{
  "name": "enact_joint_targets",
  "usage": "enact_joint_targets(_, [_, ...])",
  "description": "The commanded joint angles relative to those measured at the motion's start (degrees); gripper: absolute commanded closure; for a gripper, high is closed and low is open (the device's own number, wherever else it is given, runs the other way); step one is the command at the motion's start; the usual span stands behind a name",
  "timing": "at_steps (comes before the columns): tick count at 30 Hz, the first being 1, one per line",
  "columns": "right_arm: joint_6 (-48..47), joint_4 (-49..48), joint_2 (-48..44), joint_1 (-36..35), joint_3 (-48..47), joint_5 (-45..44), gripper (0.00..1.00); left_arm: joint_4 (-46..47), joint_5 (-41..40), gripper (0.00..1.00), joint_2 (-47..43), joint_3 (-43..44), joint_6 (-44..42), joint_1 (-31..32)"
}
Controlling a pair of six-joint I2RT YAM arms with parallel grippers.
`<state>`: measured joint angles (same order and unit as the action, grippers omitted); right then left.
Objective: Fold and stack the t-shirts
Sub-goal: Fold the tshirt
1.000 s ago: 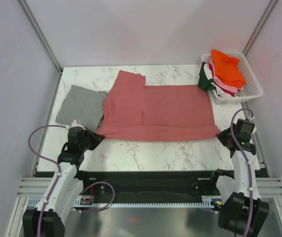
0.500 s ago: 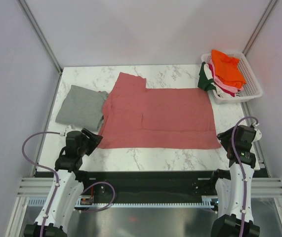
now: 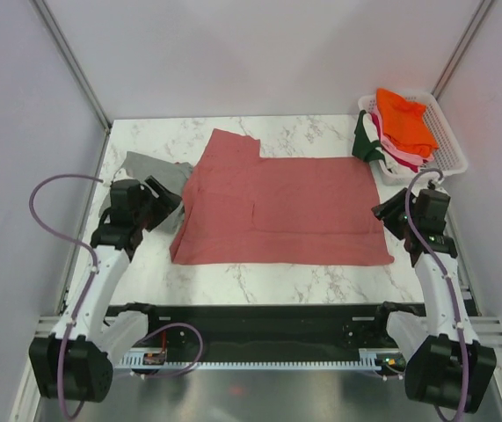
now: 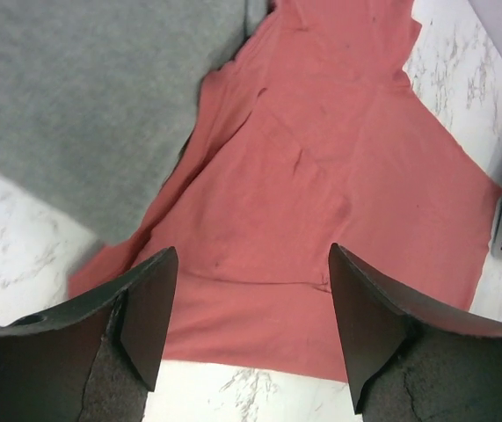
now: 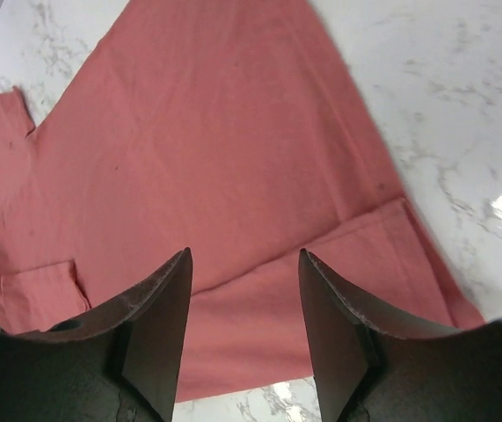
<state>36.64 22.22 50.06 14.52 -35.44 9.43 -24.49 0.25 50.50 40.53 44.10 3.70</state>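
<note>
- The left jaws stand wide apart with nothing between them. In the left wrist view the two dark fingers [image 4: 145,330] frame only cloth and a strip of table.
- Directly under and ahead of the left jaws lies the salmon-pink t-shirt [image 4: 321,220], spread flat. Its near-left corner lies to the left, behind the left finger.
- To the left of the left jaws and ahead of them is the grey t-shirt [image 4: 83,88]. Its edge lies over the pink shirt's side.
- From above, the left jaws sit over the place where the grey t-shirt [image 3: 145,165] meets the salmon-pink t-shirt [image 3: 281,207].
- The right jaws are also parted, less widely, and grip nothing. Their fingers [image 5: 158,338] do not touch the cloth.
- Below and ahead of the right jaws the salmon-pink t-shirt [image 5: 189,158] stretches away. A doubled-over band runs across it just in front of the gap, and bare marble table [image 5: 461,105] shows to the right.
- Beyond the right jaws, well apart from them, stands the white basket [image 3: 448,163]. It holds an orange t-shirt [image 3: 404,119] on top, and a dark green t-shirt [image 3: 365,141] hangs over its left rim.
</note>
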Motion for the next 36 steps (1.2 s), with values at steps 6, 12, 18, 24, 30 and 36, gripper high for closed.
enact_joint_targets(6, [-1.2,-9.9,10.4,-7.3,-6.1,0.6,0.41,9.3,3.4,0.25,20.5,9.8,-6.3,0.7])
enact_joint_targets(12, [-2.5,-10.7,12.6,-8.0,-7.5,0.8,0.40,13.7,0.5,0.25,34.5,14.0,-5.0,-0.1])
enact_joint_targets(18, [-3.1,-11.0,13.7,-8.0,-7.6,2.3,0.40,14.6,0.4,0.26,45.2,20.6,-4.2,-1.1])
enact_joint_targets(24, [-3.2,-11.4,13.9,-8.1,-7.5,3.0,0.40,16.4,3.2,0.26,51.5,22.5,-1.6,-8.1])
enact_joint_targets(30, [-3.1,-11.8,14.4,-8.1,-7.5,3.2,0.39,19.1,5.9,0.27,52.2,20.5,0.2,-14.6])
enact_joint_targets(36, [-3.2,-12.4,15.6,-8.2,-7.6,3.4,0.39,22.3,10.8,0.27,48.2,18.4,1.1,-13.6])
